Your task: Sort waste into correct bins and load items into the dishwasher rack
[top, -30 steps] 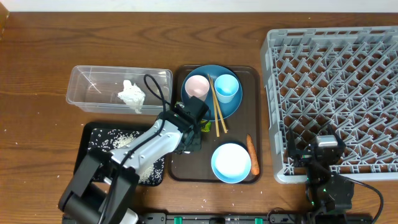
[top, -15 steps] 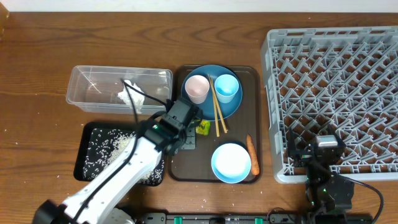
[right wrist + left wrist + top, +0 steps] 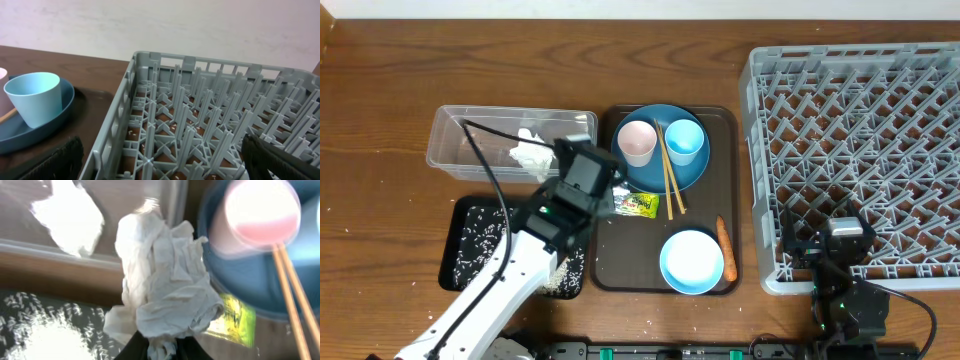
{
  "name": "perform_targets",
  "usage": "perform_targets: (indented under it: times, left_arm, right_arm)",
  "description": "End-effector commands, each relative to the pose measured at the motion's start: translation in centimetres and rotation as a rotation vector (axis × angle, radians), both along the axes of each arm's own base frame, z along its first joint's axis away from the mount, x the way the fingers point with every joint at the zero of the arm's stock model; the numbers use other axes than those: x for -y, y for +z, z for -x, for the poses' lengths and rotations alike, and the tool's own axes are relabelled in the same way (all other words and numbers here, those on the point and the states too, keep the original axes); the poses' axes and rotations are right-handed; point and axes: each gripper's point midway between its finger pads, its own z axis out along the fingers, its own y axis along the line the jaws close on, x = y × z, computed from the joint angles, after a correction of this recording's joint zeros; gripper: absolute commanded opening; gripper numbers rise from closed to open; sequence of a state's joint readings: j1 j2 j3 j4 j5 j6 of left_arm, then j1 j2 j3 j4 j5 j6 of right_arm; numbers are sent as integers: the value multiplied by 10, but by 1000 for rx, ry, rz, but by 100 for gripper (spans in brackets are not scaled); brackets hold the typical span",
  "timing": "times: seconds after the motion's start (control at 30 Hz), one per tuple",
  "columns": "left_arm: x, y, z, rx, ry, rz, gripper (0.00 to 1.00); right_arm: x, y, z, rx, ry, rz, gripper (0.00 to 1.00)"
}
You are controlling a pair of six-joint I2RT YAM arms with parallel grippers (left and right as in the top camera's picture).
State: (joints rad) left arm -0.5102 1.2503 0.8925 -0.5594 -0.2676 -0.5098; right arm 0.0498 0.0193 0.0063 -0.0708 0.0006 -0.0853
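The left claw (image 3: 155,347), pinched on crumpled tissue (image 3: 165,285), has swung from the brown tray (image 3: 610,270) toward the clear tub (image 3: 448,165); binning looks next; the right claw (image 3: 162,167) gapes wide.

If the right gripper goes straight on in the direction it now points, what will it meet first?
The rack. The open right gripper points into it, and nothing shows between them; how far off it is I cannot judge.

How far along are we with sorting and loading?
Done: tissue wad in the clear tub, rice in the black tray. In hand: left claw grips crumpled tissue. Left: wrapper and carrot piece on the brown tray; blue plate, bowl, pink cup, blue cup, chopsticks not yet in the dishwasher rack.
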Motion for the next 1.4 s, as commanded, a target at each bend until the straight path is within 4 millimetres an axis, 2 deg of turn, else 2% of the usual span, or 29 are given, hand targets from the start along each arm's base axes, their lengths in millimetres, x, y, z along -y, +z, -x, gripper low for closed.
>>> perform_targets:
  times: [0.0,0.2,0.5,0.53,0.63,0.73,0.83,0.93,1.1,1.27,1.37]
  left_arm:
    - [-23,10,-24,83,54,-93,16]
    - [-42,7,-53,137,138,-73,16]
    - [-68,-29,-75,84,222,-99,17]
    - [-69,-32,-75,79,226,-101,31]
    - [-68,-30,-76,84,223,-94,53]
    - [-62,-23,-77,98,188,-69,60]
    - [-52,-5,-76,125,132,-40,61]
    - [-41,20,-64,152,90,-1,61]
    - [-10,42,-20,104,-4,154,61]
    - [11,35,30,-52,-57,261,60]
    - [24,27,47,-123,-117,273,60]
  right_arm:
    - [4,-2,0,-5,-21,7,99]
    - [4,-2,0,-5,-21,7,99]
    - [4,-2,0,-5,-21,7,99]
    - [4,-2,0,-5,-21,7,99]
    - [4,-2,0,-5,-21,7,99]
    - [4,-2,0,-5,-21,7,99]
    - [4,-2,0,-5,-21,7,99]
    - [4,-2,0,-5,-21,7,99]
    - [4,-2,0,-5,-21,7,99]
    - [4,-2,0,-5,-21,7,99]
    - [4,-2,0,-5,-21,7,99]
